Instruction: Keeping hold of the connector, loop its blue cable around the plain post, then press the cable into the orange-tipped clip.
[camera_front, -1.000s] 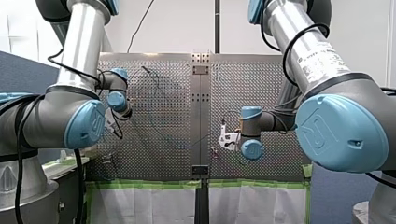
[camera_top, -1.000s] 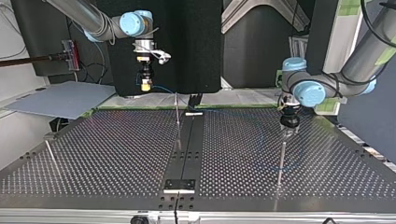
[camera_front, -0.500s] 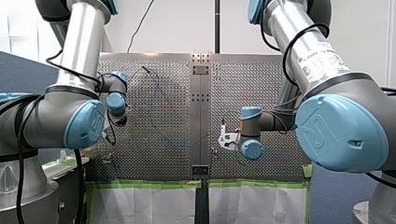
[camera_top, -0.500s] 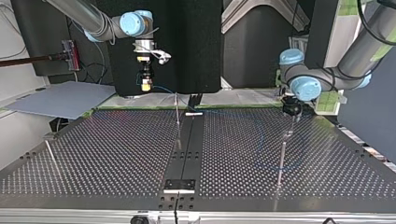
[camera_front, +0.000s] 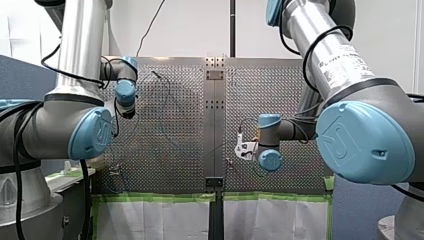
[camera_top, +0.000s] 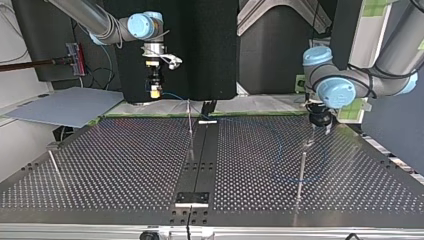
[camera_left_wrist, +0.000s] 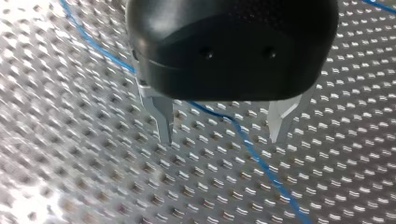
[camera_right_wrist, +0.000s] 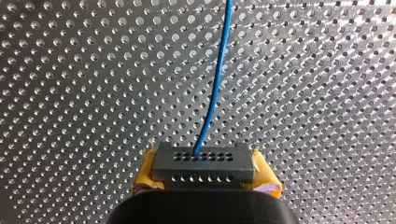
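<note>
A robotics lab, plainly a test cell rather than a home or shop. Two industrial arms, my left arm (camera_front: 75, 130) and my right arm (camera_front: 360, 140), built of grey tube with pale blue joint caps, reach toward an upright steel panel (camera_top: 125, 165) drilled all over with a regular grid of holes. A thin metal post (camera_top: 301, 172) juts out from it. Green tape (camera_front: 150, 197) edges the panel above white sheeting (camera_front: 155, 220). Black cabling (camera_front: 320, 40) loops along the arms, and a dark screen (camera_top: 200, 50) stands behind them in the top view
</note>
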